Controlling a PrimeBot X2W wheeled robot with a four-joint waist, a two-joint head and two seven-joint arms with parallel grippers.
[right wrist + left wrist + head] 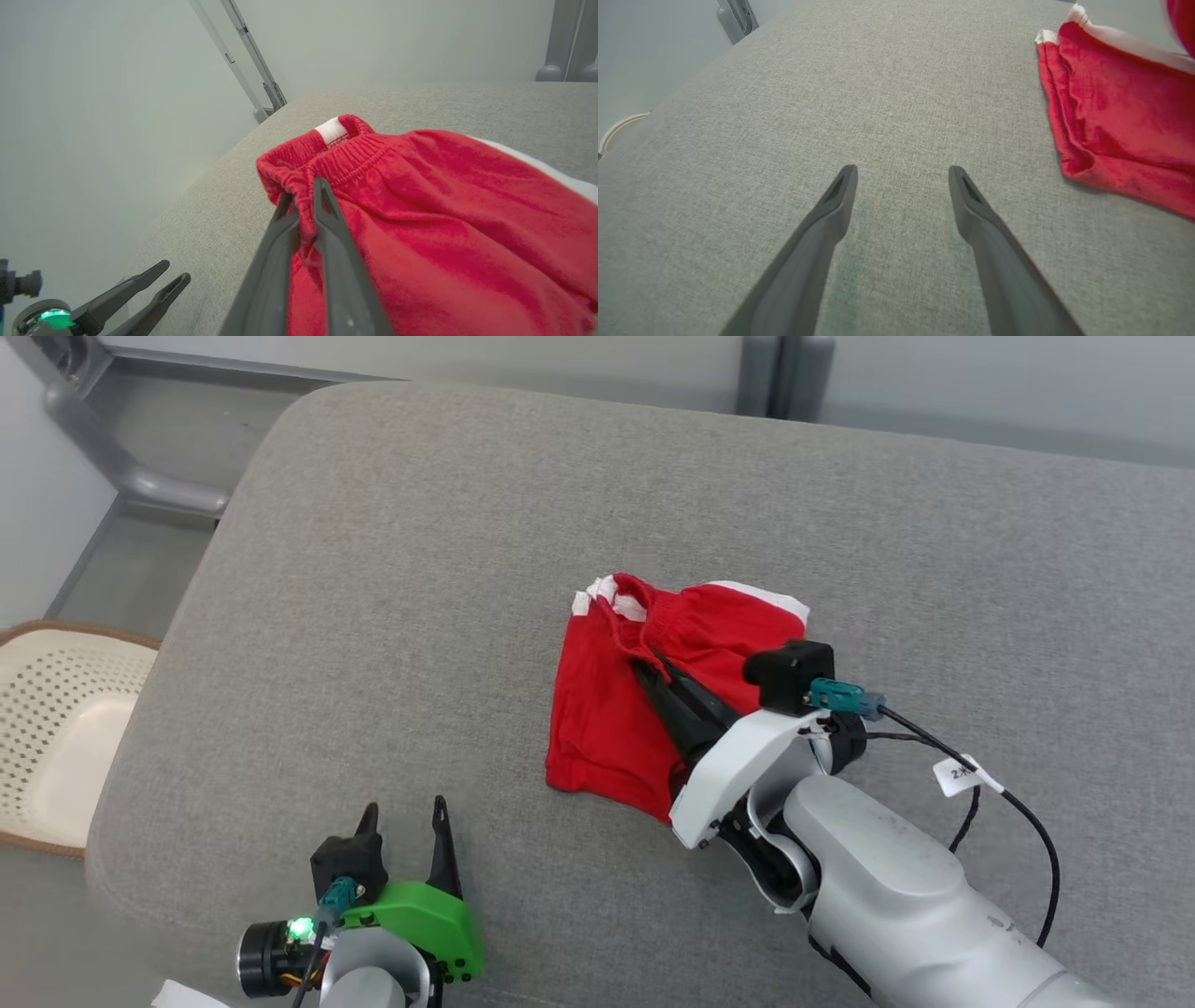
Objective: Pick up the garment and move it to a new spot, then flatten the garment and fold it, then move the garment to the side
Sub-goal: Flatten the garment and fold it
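The garment (pixel 607 709) is a pair of red shorts with white side stripes, lying crumpled near the middle of the grey cushion (pixel 420 616). My right gripper (pixel 644 665) is shut on the garment, pinching a fold of its elastic waistband (pixel 301 191) and lifting it slightly. In the right wrist view the red cloth (pixel 444 224) bunches between the two fingers. My left gripper (pixel 403 812) stands open near the cushion's front edge, well left of the garment, with nothing between its fingers (pixel 901 172). The garment's edge (pixel 1111 116) shows at the right of the left wrist view.
A cream perforated basket (pixel 56 728) stands on the floor at the left, beside the cushion. Grey metal frame tubes (pixel 121 457) run behind the cushion's far left corner. A black cable with a white tag (pixel 962 775) trails from my right wrist.
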